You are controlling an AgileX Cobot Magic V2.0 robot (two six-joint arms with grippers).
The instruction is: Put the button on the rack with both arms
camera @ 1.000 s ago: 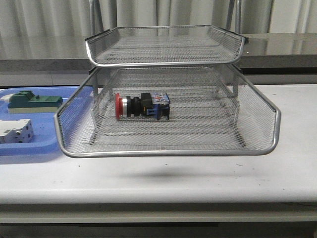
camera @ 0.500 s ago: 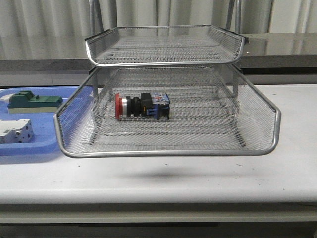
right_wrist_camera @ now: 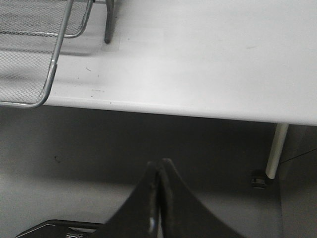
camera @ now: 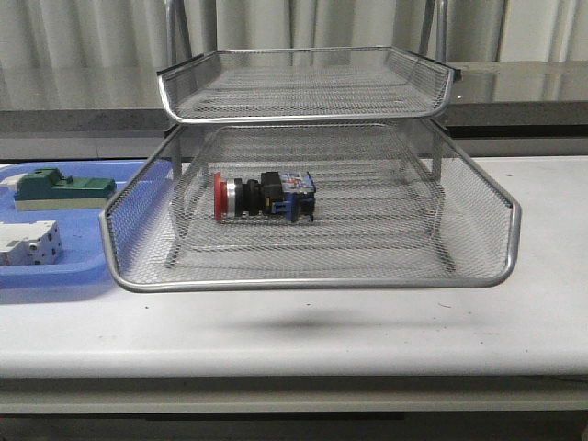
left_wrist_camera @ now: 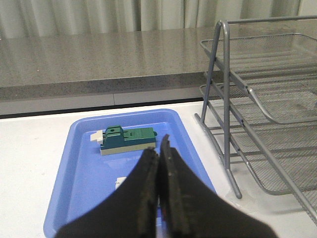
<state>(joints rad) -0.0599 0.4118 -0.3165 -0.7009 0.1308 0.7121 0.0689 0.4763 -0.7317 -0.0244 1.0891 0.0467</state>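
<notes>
1. At the left edge of the front view sat a blue tray (camera: 37, 268) holding a green block (camera: 62, 187) and a white breaker (camera: 28, 244), both clear of the rack.
2. The left claw (left_wrist_camera: 159, 154) hung above that tray, its fingers pressed together with nothing between them.
3. The rack (camera: 312, 276) filled the centre of the frame, its lower tray pulled forward past the upper one.
4. The button (camera: 265, 197) lay on its side in that lower tray, centre-left, red cap pointing left and blue block right. By the look of it, the placing was done.
5. The right claw (right_wrist_camera: 158, 171) was shut and empty, out past the front edge of the surface (right_wrist_camera: 198, 59), with the rack's corner in the upper left of its view.
6. Risks from here, as I judged them: the button is round and could roll on the mesh if the rack were jolted. Pushing the extended tray back in sharply could send the button sliding. An arm swinging back across could clip the tray's protruding rim.
</notes>
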